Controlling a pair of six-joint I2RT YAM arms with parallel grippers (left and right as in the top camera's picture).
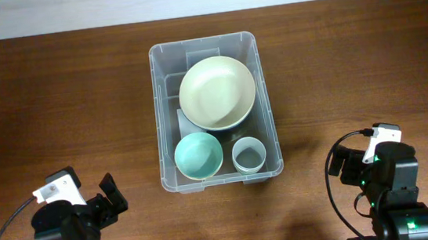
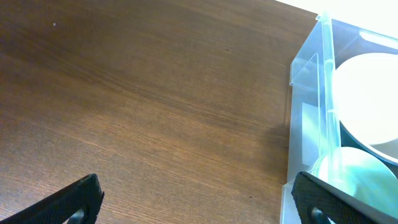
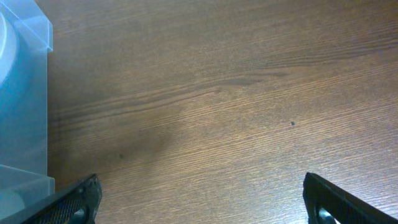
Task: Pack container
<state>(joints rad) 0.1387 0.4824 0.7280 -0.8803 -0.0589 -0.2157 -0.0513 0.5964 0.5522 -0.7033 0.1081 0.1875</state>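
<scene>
Probably light yet stiff, slippery-walled container [image 1: 157, 117] with breakable bowls [image 1: 217, 93]; best gripped under rim at 3 and 9 o'clock. Left fingers [image 2: 78, 199], right fingers [image 3: 339, 199] released, empty.

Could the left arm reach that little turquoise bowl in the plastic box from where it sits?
Probably yes: the left gripper is open, only bare table lies between, and the turquoise bowl sits uncovered in the container's near-left corner.
</scene>
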